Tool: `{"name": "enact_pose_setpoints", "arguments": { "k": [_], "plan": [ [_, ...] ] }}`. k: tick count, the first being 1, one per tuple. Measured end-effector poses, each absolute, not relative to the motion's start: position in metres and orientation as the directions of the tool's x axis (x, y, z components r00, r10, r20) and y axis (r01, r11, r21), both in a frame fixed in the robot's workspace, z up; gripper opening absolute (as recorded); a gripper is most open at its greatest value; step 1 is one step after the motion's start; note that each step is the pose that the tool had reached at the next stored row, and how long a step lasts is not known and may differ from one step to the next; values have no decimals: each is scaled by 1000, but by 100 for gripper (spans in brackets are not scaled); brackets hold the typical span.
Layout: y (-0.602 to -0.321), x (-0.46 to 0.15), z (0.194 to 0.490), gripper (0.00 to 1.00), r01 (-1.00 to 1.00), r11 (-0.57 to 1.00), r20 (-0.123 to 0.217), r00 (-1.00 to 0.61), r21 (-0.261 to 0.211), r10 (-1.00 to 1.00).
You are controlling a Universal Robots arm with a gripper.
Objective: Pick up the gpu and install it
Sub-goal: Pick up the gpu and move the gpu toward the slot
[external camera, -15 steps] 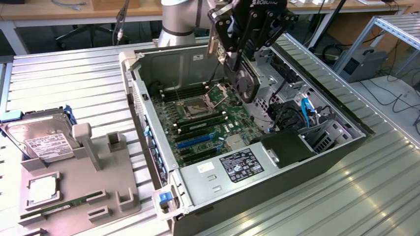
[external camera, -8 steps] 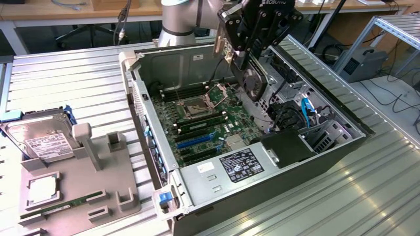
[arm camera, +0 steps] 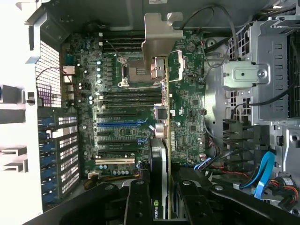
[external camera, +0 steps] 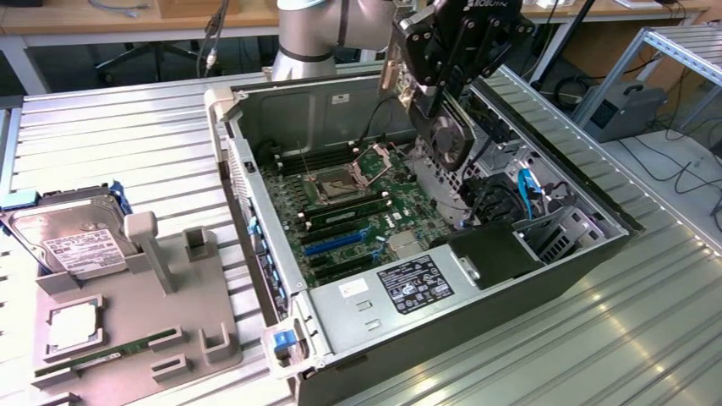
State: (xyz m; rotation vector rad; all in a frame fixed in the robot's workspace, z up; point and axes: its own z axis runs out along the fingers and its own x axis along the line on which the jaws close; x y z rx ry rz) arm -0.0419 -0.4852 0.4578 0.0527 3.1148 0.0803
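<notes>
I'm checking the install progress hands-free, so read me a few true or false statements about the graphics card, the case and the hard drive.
1. The gripper is closed on the gpu. True.
2. The gpu is seated in a motherboard slot. False: it is held in the air above the motherboard.
3. The hard drive is mounted inside the case. False: the hard drive lies on the grey fixture, outside the case, at the exterior view's left.
4. The case is open, with the motherboard exposed. True.

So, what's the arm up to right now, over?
Gripper shut on the gpu. Held on edge above the motherboard, not seated. Blue cable lies off to the side.
</notes>
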Motion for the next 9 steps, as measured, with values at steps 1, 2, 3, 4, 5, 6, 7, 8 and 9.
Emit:
{"name": "enact_pose_setpoints", "arguments": {
  "k": [1, 2, 3, 4, 5, 6, 7, 8, 9],
  "plan": [
    [-485, -37, 458, 27, 33, 998, -24, -999, 52, 34],
    [-485, -35, 458, 27, 33, 998, -24, -999, 52, 34],
    [-485, -35, 458, 27, 33, 998, -24, -999, 52, 35],
    [-485, -35, 458, 27, 33, 998, -24, -999, 52, 35],
    [-485, -35, 458, 27, 33, 998, -24, -999, 52, 35],
    [-485, -35, 458, 27, 33, 998, -24, -999, 52, 35],
    [-485, -35, 458, 27, 33, 998, -24, -999, 52, 35],
    [-485, -35, 458, 27, 33, 998, -24, -999, 52, 35],
    [-485, -35, 458, 27, 33, 998, -24, -999, 52, 34]
  ]
}}
